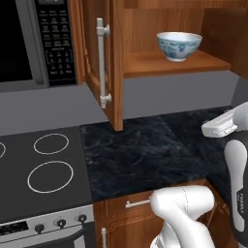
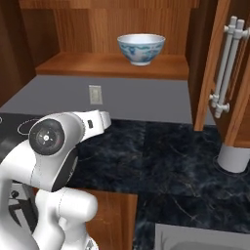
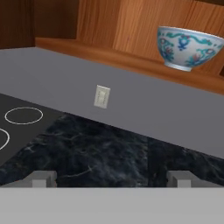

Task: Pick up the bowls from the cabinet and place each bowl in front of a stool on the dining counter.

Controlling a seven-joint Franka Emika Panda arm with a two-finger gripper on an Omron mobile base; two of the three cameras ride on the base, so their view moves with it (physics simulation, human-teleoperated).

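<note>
A white bowl (image 1: 178,45) (image 2: 141,48) (image 3: 188,47) with a blue-green pattern stands upright on the shelf of the open cabinet (image 1: 169,63) (image 2: 112,66). The cabinet's panelled door (image 1: 115,72) is swung out, with its silver bar handle (image 1: 101,62) facing me. My gripper (image 3: 112,179) is open with nothing between its fingertips (image 3: 43,178). It hovers over the black worktop, below the shelf and well short of the bowl, which sits up and to the right of it. The stool and the dining counter are out of view.
The black marble worktop (image 1: 145,155) (image 2: 161,161) runs under the cabinet. A stove with ring burners (image 1: 50,176) and a microwave (image 1: 29,38) lie to the left. There is a wall outlet (image 2: 95,94) (image 3: 102,96), a second open door (image 2: 227,73) at right, and a sink edge (image 2: 195,238).
</note>
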